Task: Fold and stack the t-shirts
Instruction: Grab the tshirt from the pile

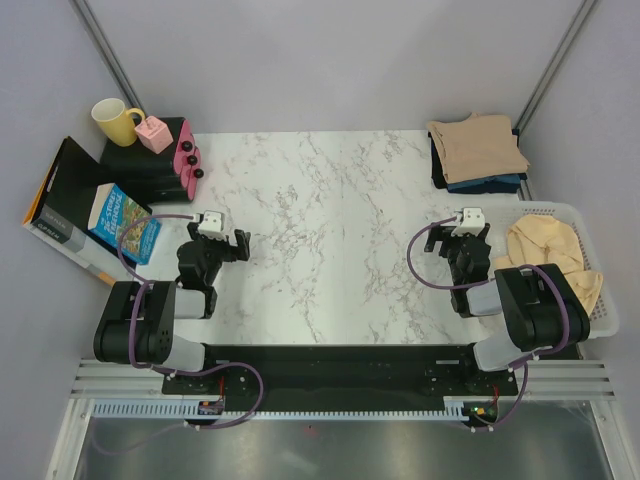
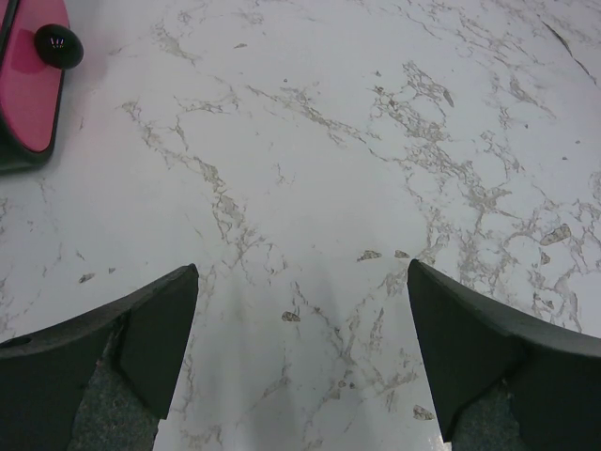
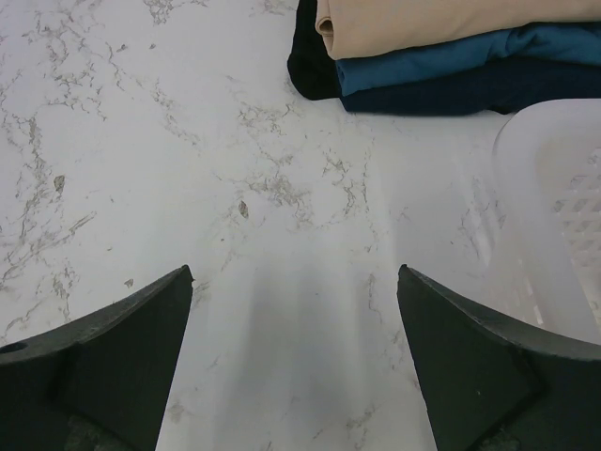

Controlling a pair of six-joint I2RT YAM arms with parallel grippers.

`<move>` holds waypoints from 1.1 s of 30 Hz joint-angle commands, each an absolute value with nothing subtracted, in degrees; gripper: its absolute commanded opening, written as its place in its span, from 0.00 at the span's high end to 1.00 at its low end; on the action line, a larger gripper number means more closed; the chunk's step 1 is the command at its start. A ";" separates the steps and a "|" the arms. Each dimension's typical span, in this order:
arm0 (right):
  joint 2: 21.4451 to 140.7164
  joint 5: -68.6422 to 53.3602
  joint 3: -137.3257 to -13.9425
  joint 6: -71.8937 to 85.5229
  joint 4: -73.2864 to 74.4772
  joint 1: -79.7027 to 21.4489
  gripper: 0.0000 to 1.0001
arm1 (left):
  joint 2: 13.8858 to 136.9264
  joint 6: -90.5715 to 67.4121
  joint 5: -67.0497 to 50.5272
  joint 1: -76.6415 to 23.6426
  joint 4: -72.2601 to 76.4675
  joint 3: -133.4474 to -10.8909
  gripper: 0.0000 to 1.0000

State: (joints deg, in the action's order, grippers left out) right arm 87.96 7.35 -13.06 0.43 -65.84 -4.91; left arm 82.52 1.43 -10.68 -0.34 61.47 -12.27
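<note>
**Four shirts stacked, one left in the basket**

Most of the job looks done. Ahead of the right tool [image 3: 294, 272] and a little to its right sits a neat stack of folded shirts at the far corner of the table [image 1: 330, 220]. The tan shirt [image 1: 478, 145] is on top, with the teal shirt [image 3: 451, 58] under it, then the navy shirt [image 3: 441, 97]. The black shirt [image 3: 305, 56] shows along the stack's left edge, at or near the bottom. The edges line up fairly well, and nothing hangs loose that I can see.

What is left is the pale yellow shirt [image 1: 545, 250]. It lies crumpled and unfolded inside the white mesh basket [image 1: 545, 208], just to the right of the right tool and level with it. By my reading it has to come out, be spread on the open table between the two tools, be folded and go on top of the tan shirt.

Both tools are released, with jaws spread wide and nothing between them. The right tool hovers over bare marble with the basket's corner at its right. The left tool [image 2: 302, 272] hovers over bare marble too, well apart from every shirt. The right tool is plainly the nearer one for the first reach.
</note>
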 commanded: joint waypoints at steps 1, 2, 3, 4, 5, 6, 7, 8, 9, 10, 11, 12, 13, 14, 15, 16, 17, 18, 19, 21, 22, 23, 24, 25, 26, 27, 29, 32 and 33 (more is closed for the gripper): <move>87.45 7.91 -13.89 1.14 -67.50 -4.48 0.02 | 82.18 1.41 -10.99 -0.09 64.78 -12.83 0.00; 87.45 7.74 -13.89 1.14 -67.59 -4.48 0.02 | 82.26 1.41 -11.07 -0.17 64.60 -13.01 0.00; 87.36 7.56 -13.89 1.06 -67.67 -4.40 0.02 | 82.27 1.58 -11.07 -0.09 64.43 -13.01 0.00; 87.10 6.17 -14.50 0.88 -66.28 -4.48 0.02 | 81.57 1.41 -11.07 -0.09 65.47 -12.49 0.00; 84.75 5.28 -15.81 0.44 -62.70 -4.48 0.02 | 80.26 1.41 -12.29 -0.09 64.78 -12.48 0.00; 83.33 3.62 -17.91 0.53 -57.71 -4.48 0.02 | 78.16 1.32 -13.17 -0.09 62.34 -12.83 0.00; 82.19 0.30 -23.93 -1.21 -45.13 -4.40 0.02 | 75.79 2.01 -14.92 1.48 54.74 -14.83 0.00; 80.87 -1.56 -27.65 -1.49 -38.39 -4.48 0.02 | 70.37 2.54 -17.99 1.49 50.06 -15.98 0.00; 80.51 -2.54 -31.43 -1.41 -32.32 -4.48 0.02 | 68.05 3.51 -19.76 1.49 46.44 -17.39 0.00; 80.42 -3.51 -38.69 -1.23 -22.08 -4.48 0.02 | 65.42 6.39 -21.43 1.49 43.36 -19.93 0.00; 79.98 -5.17 -42.33 -1.23 -17.62 -4.48 0.02 | 63.30 7.98 -23.79 1.49 34.80 -21.78 0.00; 79.81 -6.06 -45.93 -2.27 -12.97 -4.48 0.02 | 59.80 10.26 -25.12 1.49 28.37 -24.58 0.00; 79.54 -7.20 -53.88 -3.42 -3.00 -4.48 0.02 | 58.98 15.42 -26.79 1.49 19.69 -32.27 0.00; 79.63 -9.03 -57.88 -4.56 2.41 -4.40 0.02 | 58.89 18.34 -29.68 1.49 4.37 -36.61 0.00; 79.89 -9.49 -61.92 -7.79 7.42 -4.48 0.02 | 60.10 20.81 -30.14 1.41 -3.96 -40.83 0.00; 80.07 -9.58 -69.45 -9.39 17.04 -4.40 0.02 | 60.73 23.53 -30.15 1.49 -9.87 -48.35 0.00; 80.59 -9.58 -72.91 -11.67 21.66 -4.48 0.02 | 61.86 25.03 -29.97 1.49 -14.80 -51.73 0.01; 80.77 -9.23 -75.99 -14.91 26.06 -4.40 0.02 | 63.18 26.88 -30.23 1.49 -24.95 -54.81 0.02; 80.95 -8.01 -80.64 -16.42 33.15 -4.48 0.02 | 63.80 30.37 -30.67 1.49 -28.44 -59.72 0.02; 81.21 -2.41 -84.18 -18.88 39.87 -4.39 0.02 | 64.34 35.22 -31.03 1.49 -37.04 -63.53 0.05; 80.86 -0.37 -85.59 -21.77 44.77 -4.13 0.02 | 63.99 36.64 -30.68 1.49 -38.92 -65.46 0.05; 80.34 1.48 -85.78 -23.28 47.00 -3.52 0.02 | 63.90 38.65 -30.93 1.49 -40.94 -66.44 0.05; 79.64 4.37 -85.35 -24.51 48.50 -3.08 0.03 | 63.55 41.37 -30.94 1.49 -44.00 -67.32 0.04; 78.06 5.79 -84.04 -26.00 50.95 -2.55 0.04 | 63.28 42.88 -31.55 1.41 -45.60 -68.63 0.04; 77.61 6.67 -83.68 -26.89 52.80 -1.50 0.04 | 63.28 44.46 -31.90 1.32 -47.09 -69.43 0.04; 76.91 6.94 -82.80 -27.50 55.61 -0.71 0.05 | 63.46 46.56 -32.08 1.41 -48.68 -70.13 0.03; 75.06 7.39 -82.09 -29.00 58.61 2.87 0.05 | 65.03 48.94 -32.61 1.23 -54.29 -73.11 0.02; 71.55 7.91 -79.64 -30.93 61.08 7.89 0.04 | 67.41 51.15 -33.31 1.23 -60.11 -77.07 0.03; 70.76 8.26 -78.06 -31.63 61.52 9.30 0.04 | 68.02 52.11 -33.66 1.14 -61.34 -78.73 0.04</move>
State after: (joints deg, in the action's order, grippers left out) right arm 75.72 4.34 -80.77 -26.92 53.01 4.01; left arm 66.02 44.29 -30.76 1.26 -49.87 -72.77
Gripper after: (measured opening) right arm 0.959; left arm 0.973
